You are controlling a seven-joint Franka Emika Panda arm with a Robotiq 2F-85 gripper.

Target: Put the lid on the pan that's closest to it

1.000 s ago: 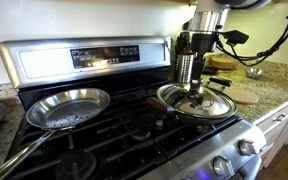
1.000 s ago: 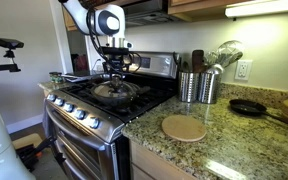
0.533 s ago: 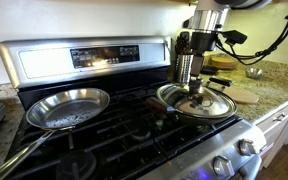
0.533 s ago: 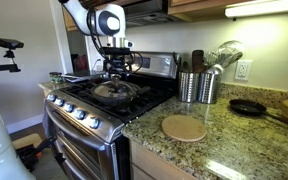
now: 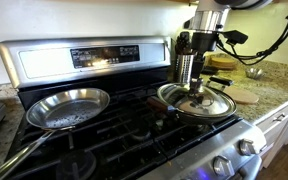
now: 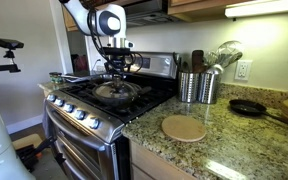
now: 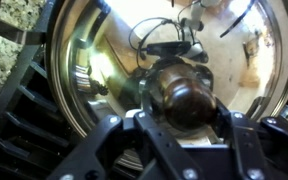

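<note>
— Round polished-steel lid (image 5: 196,101), shiny metal rim: where?
— Flat on the black non-stick pan (image 5: 184,119), at 3 o'clock from the polished steel pan (image 5: 66,108), over dark ridged grates (image 5: 134,135).
— End effector (image 5: 196,92)?
— Upright above the lid's centre, fingers (image 7: 124,135) flanking the small rounded knob (image 7: 184,98); cannot tell whether clamped or just clear.
— Anything else?
— Tan flat round board (image 6: 184,128), at 4 o'clock from the pan, on the speckled stone counter (image 6: 234,150).

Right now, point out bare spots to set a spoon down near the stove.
Free: the grates between the silver pan and the lid; the granite counter in front of the round board. Crowded: behind the board, by the canisters.
</note>
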